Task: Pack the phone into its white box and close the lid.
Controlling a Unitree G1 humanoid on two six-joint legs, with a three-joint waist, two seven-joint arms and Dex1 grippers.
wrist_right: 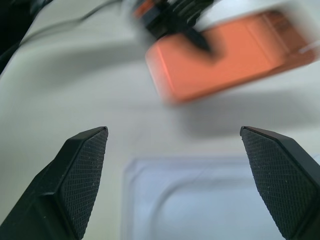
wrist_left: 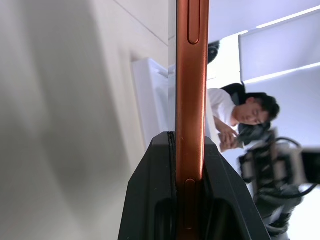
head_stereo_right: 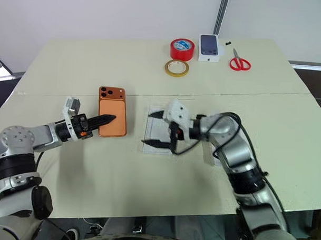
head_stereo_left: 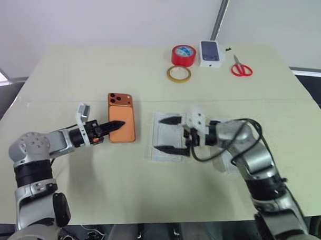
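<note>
The phone (head_stereo_left: pixel 121 117) is slim and orange, lenses at its far end, held clear of the table (head_stereo_left: pixel 99 60), clamped by its left long edge in the left gripper (head_stereo_left: pixel 114 125). The right gripper (head_stereo_left: pixel 169 134) stands spread wide, empty, above a white tray (head_stereo_left: pixel 165 152) just right of the phone. That tray's floor is partly hidden.
</note>
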